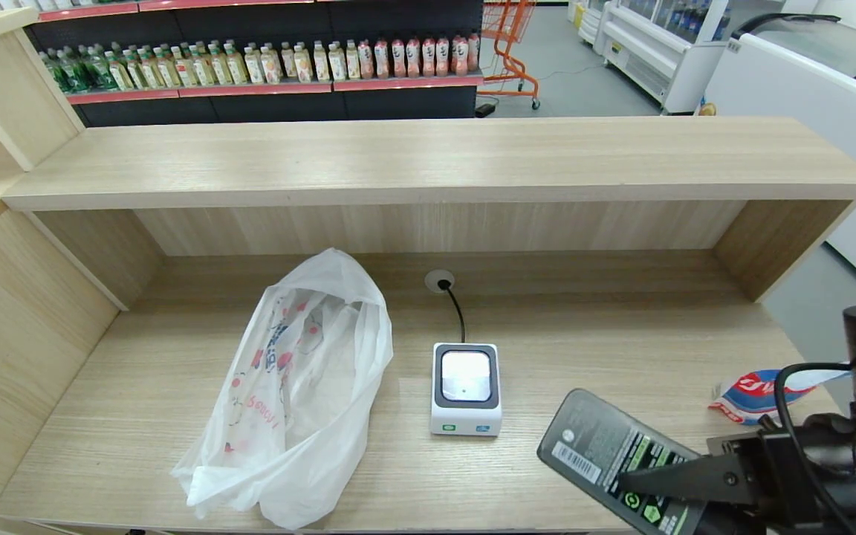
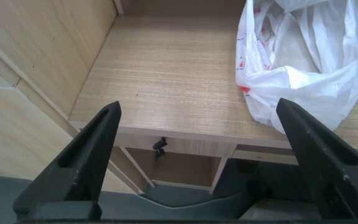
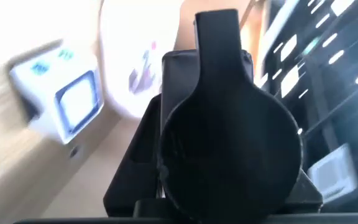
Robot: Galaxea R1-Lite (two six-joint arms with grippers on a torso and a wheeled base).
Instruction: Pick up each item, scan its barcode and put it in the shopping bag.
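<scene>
Right hand (image 1: 645,481) clamped on dark flat pack (image 1: 593,440), near scanner (image 1: 466,388), left hand (image 2: 197,111) spread wide beside shopping bag (image 2: 303,59)

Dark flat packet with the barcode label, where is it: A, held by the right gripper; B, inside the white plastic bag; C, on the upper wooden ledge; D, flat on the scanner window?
A: the dark flat packet sits in the jaws of the right gripper, beside the white box-shaped scanner.
</scene>
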